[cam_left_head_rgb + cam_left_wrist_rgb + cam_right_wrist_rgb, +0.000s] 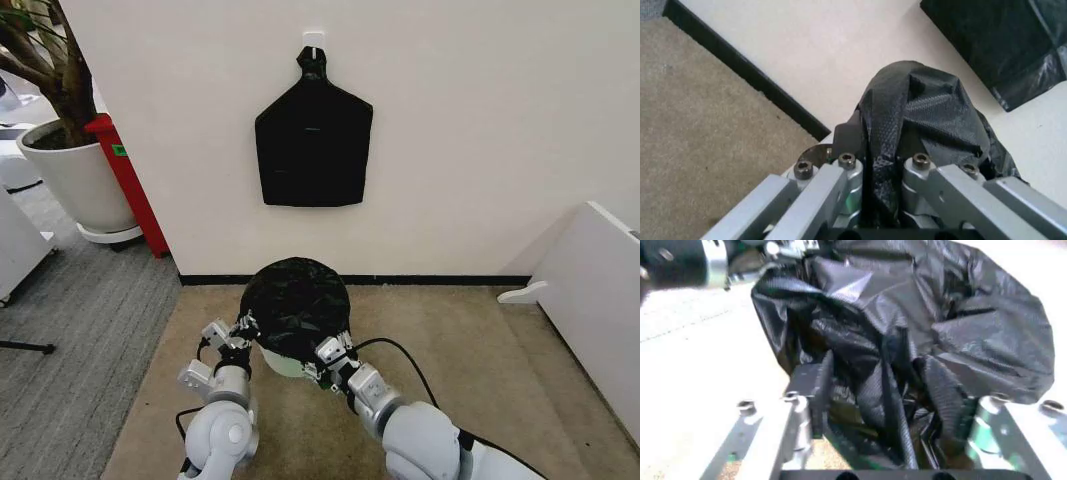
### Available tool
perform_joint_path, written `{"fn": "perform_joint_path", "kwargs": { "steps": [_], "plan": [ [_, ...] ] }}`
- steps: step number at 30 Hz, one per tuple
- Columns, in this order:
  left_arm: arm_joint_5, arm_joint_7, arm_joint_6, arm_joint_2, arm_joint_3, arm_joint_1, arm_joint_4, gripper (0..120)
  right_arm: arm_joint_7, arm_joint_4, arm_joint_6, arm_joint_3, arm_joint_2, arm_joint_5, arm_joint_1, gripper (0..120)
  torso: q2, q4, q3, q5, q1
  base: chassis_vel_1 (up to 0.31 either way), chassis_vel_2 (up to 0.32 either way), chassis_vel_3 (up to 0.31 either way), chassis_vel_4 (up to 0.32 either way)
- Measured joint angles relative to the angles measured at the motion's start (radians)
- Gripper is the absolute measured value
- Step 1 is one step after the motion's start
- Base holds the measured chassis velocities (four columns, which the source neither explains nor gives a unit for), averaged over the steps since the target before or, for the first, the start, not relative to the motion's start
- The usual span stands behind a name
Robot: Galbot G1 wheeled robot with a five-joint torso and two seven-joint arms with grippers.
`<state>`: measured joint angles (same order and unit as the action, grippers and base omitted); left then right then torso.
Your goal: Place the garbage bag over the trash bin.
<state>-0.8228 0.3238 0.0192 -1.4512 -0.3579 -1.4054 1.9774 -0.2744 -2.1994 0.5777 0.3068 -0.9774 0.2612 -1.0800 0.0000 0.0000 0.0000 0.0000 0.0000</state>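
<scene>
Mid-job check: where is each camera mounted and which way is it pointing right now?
Head view: looks down and forward at the garbage bag draped over the trash bin, the left gripper and right gripper at its sides.
Left wrist view: looks along its fingers, shut on bag plastic, toward the wall.
Right wrist view: looks between its fingers at the bag.
All views share the bag.

Head cam up high, looks forward-down at wall and carpet. Both wrist cams super close, staring past own fingers. All three share garbage bag [295,297] [920,120] [920,335].
</scene>
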Motion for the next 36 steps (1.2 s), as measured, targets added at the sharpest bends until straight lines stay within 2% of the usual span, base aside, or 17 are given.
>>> {"fn": "perform_joint_path", "kwargs": {
  "steps": [3,5,8,12,16,19,22,27,29,30,33,36],
  "plan": [
    [0.002,0.0,0.001,-0.002,0.0,-0.002,-0.002,5,0.003,-0.006,0.001,0.0,-0.001,-0.012,-0.005,36,0.0,0.0,0.0,0.0,0.0,0.0,0.0,0.0,0.0],
    [0.003,0.0,0.001,-0.004,0.0,-0.004,-0.002,5,0.006,-0.007,0.001,-0.004,-0.002,-0.017,-0.007,24,0.0,0.0,0.0,0.0,0.0,0.0,0.0,0.0,0.0],
    [0.003,0.0,0.002,-0.004,-0.001,-0.004,-0.002,5,0.006,-0.007,0.001,-0.009,-0.002,-0.018,-0.007,18,0.0,0.0,0.0,0.0,0.0,0.0,0.0,0.0,0.0],
    [0.0,0.0,0.002,-0.001,-0.008,0.0,-0.002,5,0.003,-0.009,0.001,-0.02,-0.002,-0.022,-0.01,1,0.0,0.0,0.0,0.0,0.0,0.0,0.0,0.0,0.0],
    [-0.001,0.0,0.002,0.001,-0.009,0.0,-0.001,5,0.002,-0.008,-0.001,-0.033,-0.005,-0.025,-0.015,11,0.0,0.0,0.0,0.0,0.0,0.0,0.0,0.0,0.0],
    [-0.001,0.0,0.002,-0.002,-0.01,-0.004,0.0,5,0.002,-0.012,-0.003,-0.053,-0.007,-0.025,-0.02,26,0.0,0.0,0.0,0.0,0.0,0.0,0.0,0.0,0.0],
    [-0.001,0.0,0.003,-0.003,-0.01,-0.004,0.0,5,0.002,-0.017,-0.003,-0.058,-0.008,-0.024,-0.021,30,0.0,0.0,0.0,0.0,0.0,0.0,0.0,0.0,0.0],
    [-0.001,0.0,0.004,-0.007,-0.009,-0.002,0.0,5,0.003,-0.038,-0.002,-0.065,-0.01,-0.031,-0.051,55,0.0,0.0,0.0,0.0001,0.0,0.0,0.0,0.0,0.0],
    [-0.001,0.0,0.004,-0.007,-0.009,-0.002,-0.001,5,0.003,-0.04,-0.002,-0.065,-0.012,-0.034,-0.058,57,0.0,0.0,0.0,0.0001,0.0,0.0,0.0,0.0,0.0],
    [0.0,0.0,0.004,-0.008,-0.009,-0.002,-0.001,5,0.005,-0.044,-0.004,-0.063,-0.016,-0.044,-0.074,64,0.0,0.0,0.0,0.0,0.0,0.0,0.0,0.0,0.0],
    [0.0,0.0,0.004,-0.008,-0.008,-0.002,-0.001,5,0.014,-0.044,-0.016,-0.057,-0.024,-0.065,-0.103,52,0.0,0.0,0.0,0.0,0.0,0.0,0.0,0.0,0.0],
    [0.0,0.0,0.004,-0.008,-0.008,-0.002,-0.001,5,0.015,-0.04,-0.019,-0.056,-0.026,-0.069,-0.109,47,0.0,0.0,0.0,0.0,0.0,0.0,0.0,0.0,0.0]
  ]
}}
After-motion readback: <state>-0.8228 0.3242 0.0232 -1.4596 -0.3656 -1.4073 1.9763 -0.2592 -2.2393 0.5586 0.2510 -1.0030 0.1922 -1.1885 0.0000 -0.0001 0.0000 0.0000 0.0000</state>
